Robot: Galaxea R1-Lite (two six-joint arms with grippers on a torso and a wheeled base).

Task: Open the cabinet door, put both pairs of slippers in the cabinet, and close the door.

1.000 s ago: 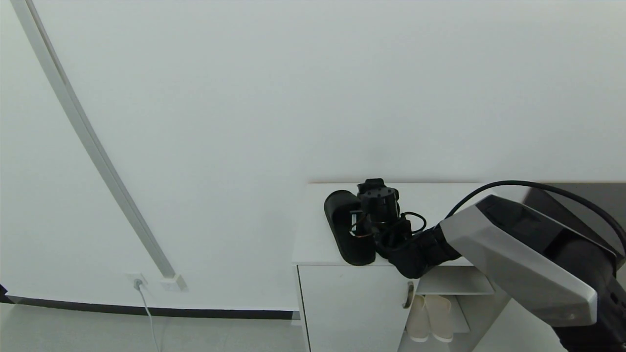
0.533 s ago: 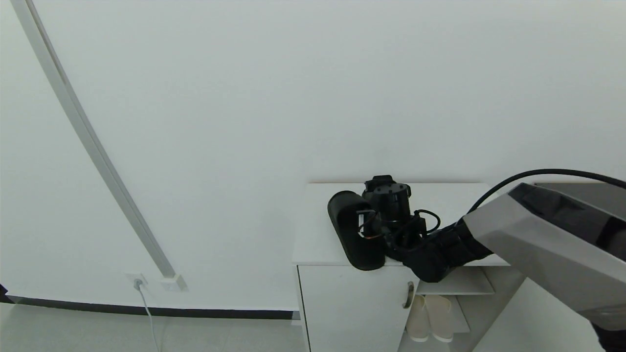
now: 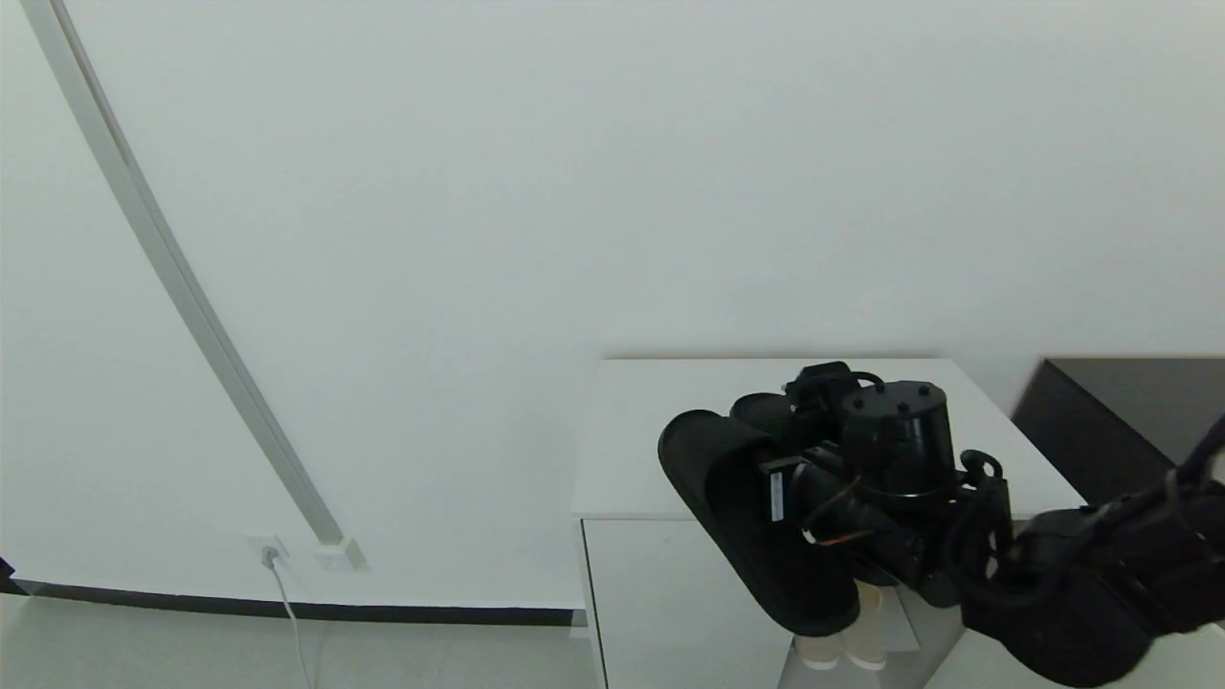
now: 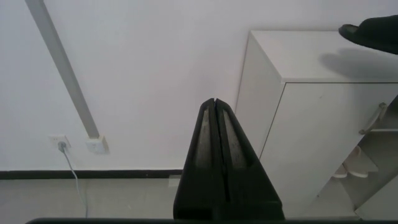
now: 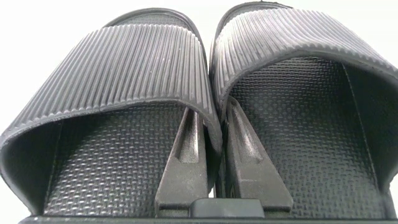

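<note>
Right gripper (image 5: 214, 134) pinching the adjoining inner walls of the black slippers (image 3: 756, 517), pair held tilted in front of the cabinet (image 3: 670, 593) top edge | white slippers (image 3: 844, 653) on a lower shelf inside | left gripper (image 4: 214, 149) pressed together, beside the cabinet

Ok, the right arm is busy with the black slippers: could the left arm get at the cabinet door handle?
Probably yes: the left end effector, shut, faces the cabinet, and nothing stands between it and the handle.
</note>
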